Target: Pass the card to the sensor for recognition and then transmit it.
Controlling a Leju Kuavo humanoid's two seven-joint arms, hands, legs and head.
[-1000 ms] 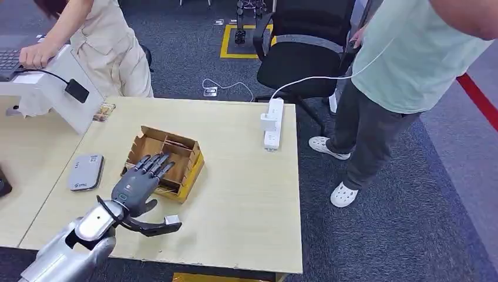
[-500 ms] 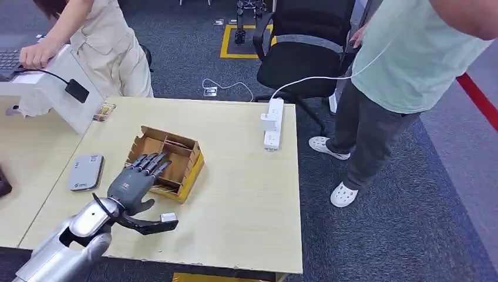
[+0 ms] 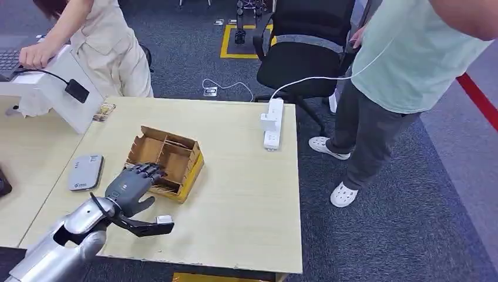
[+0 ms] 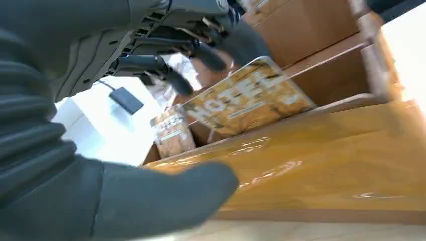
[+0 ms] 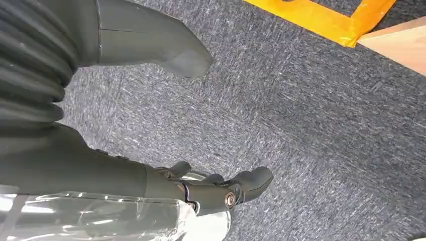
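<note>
From my left wrist view I read "HOTEL" in pale capitals across the gold patterned card point(image 4: 246, 98), which leans inside the cardboard box point(image 4: 321, 65). A second, smaller card point(image 4: 171, 133) stands just beside it in the same box, and its print is too blurred for me to read. The label on the grey sensor point(image 3: 86, 171), left of the box, is too small to make out.

On the desk point(image 3: 246, 194), a cardboard box point(image 3: 167, 161) sits left of centre; a card reader point(image 3: 86, 172) lies to its left, a power strip point(image 3: 272, 123) toward the upper right, an office chair point(image 3: 305, 47) behind.
</note>
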